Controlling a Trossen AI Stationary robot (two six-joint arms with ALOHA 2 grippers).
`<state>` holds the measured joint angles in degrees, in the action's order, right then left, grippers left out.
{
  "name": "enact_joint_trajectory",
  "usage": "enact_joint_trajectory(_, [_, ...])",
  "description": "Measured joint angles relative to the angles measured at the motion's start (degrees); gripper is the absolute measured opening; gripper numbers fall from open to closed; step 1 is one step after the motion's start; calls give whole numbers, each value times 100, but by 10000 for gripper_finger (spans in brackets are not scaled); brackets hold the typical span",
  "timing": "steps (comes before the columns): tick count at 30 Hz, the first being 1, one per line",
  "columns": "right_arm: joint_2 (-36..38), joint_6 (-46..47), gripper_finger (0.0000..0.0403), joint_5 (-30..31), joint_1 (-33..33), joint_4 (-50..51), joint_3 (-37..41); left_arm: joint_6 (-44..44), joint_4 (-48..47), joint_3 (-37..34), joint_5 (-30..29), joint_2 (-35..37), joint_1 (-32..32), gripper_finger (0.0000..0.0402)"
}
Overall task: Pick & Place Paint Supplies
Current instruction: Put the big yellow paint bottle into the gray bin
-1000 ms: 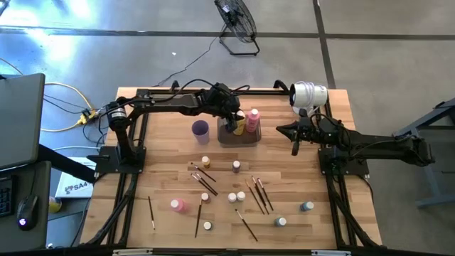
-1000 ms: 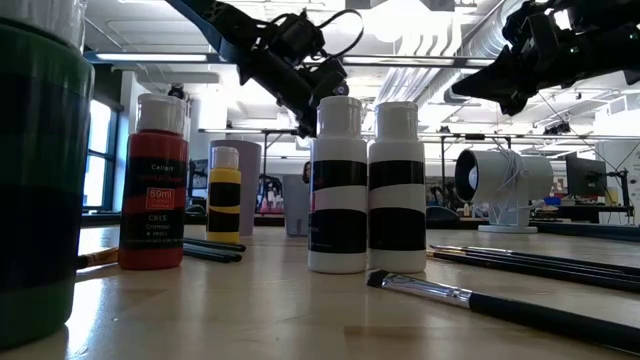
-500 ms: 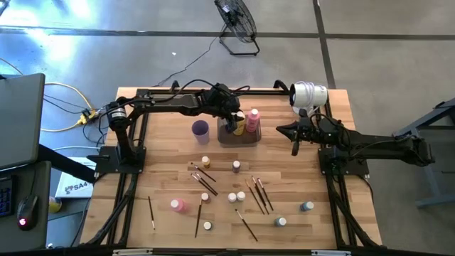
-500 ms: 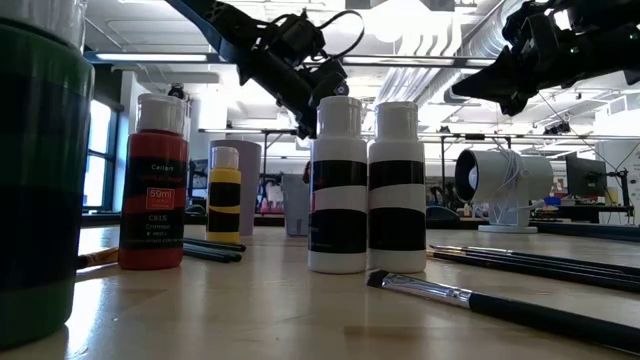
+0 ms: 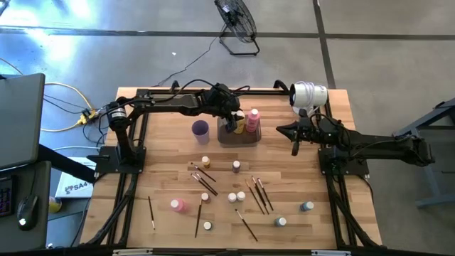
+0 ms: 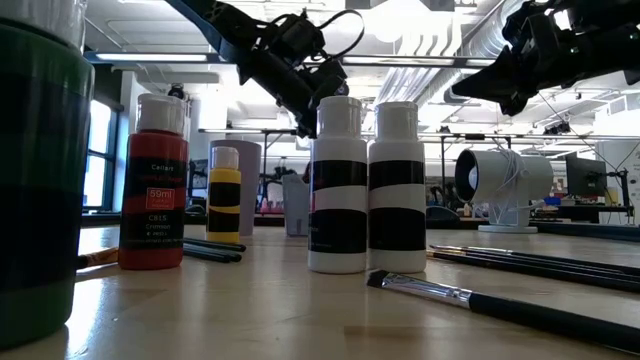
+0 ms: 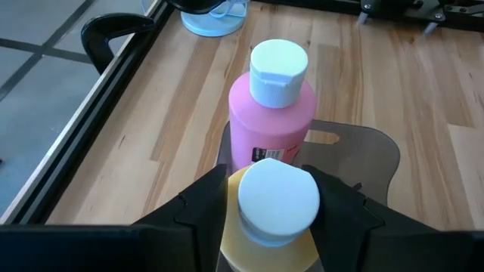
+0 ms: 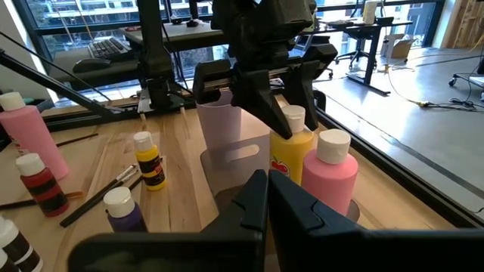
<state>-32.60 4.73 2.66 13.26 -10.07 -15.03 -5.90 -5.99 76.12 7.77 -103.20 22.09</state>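
Note:
A yellow paint bottle (image 7: 278, 200) and a pink one (image 7: 271, 113) stand upright on their bases in the dark grey tray (image 5: 235, 141) at the table's far middle. My left gripper (image 5: 232, 124) reaches in from the left, open. Its two fingers stand close on either side of the yellow bottle's shoulder, below the white cap. My right gripper (image 5: 295, 148) hangs shut and empty to the right of the tray. Several small bottles (image 5: 205, 161) and dark-handled brushes (image 5: 259, 193) lie on the near half of the table.
A purple cup (image 5: 200, 129) stands just left of the tray. A white round device (image 5: 309, 94) sits at the far right corner. A larger pink bottle (image 5: 178, 205) lies among the loose supplies near the front. Black frame rails run along both table sides.

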Motion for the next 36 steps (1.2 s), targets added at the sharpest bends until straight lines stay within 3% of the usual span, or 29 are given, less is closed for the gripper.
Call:
enact_joint_trajectory(14, [1, 0, 5, -6, -1, 0, 0, -136, -9, -2, 33, 0, 2, 167])
enact_joint_trajectory(25, [0, 0, 5, -6, 0, 4, 0, -139, -5, -4, 28, -4, 2, 265])
enact_joint_trajectory(36, [0, 0, 5, -8, -2, 10, 0, -141, 127, -11, 56, -10, 2, 276])
